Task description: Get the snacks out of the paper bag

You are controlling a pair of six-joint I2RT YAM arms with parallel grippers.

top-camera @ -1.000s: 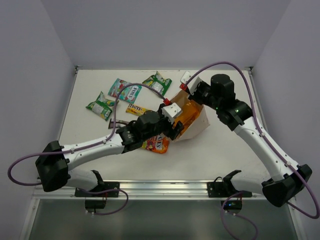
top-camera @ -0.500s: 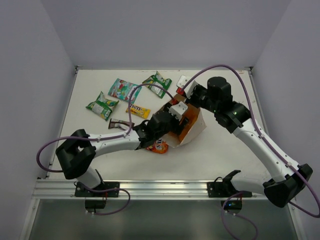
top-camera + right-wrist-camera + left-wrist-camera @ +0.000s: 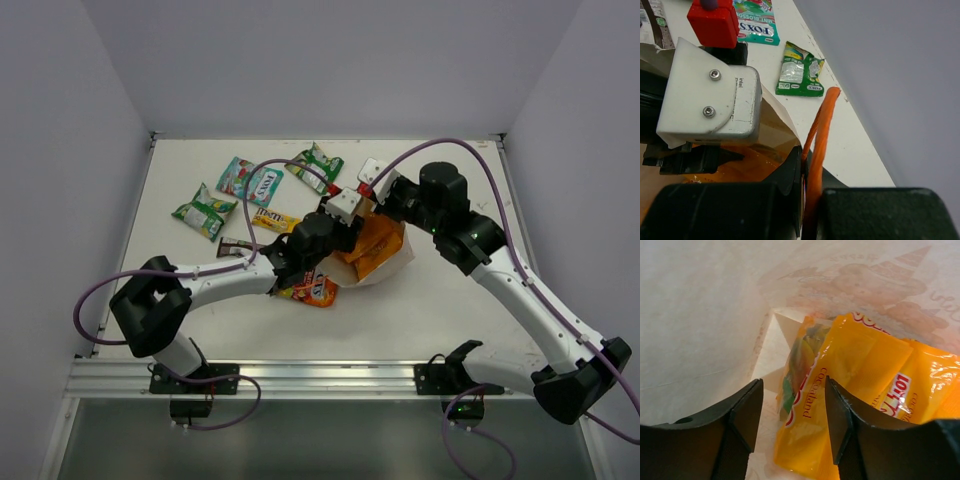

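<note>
Paper bag [image 3: 392, 262] on its side mid-worktop [image 3: 420, 320], mouth towards the left. Left claw [image 3: 792, 390] inside it, fingers spread, two orange bags [image 3: 865, 390] just beyond and partly between the tips. Right claw [image 3: 802, 200] pressed together on the bag's far rim and orange handle [image 3: 820, 125]. Other packets [image 3: 248, 180] loose on the far left. Against half a second ago: left wrist slightly further far-left, candy pouch [image 3: 312, 290] more uncovered.

Pretty clearly a robotics lab test cell I'm sat in: flat white counter [image 3: 420, 300] boxed in by plain pale grey walls [image 3: 330, 60], a silver aluminium rail [image 3: 330, 376] along the near edge, and thick purple cables [image 3: 450, 140] looping overhead.
</note>
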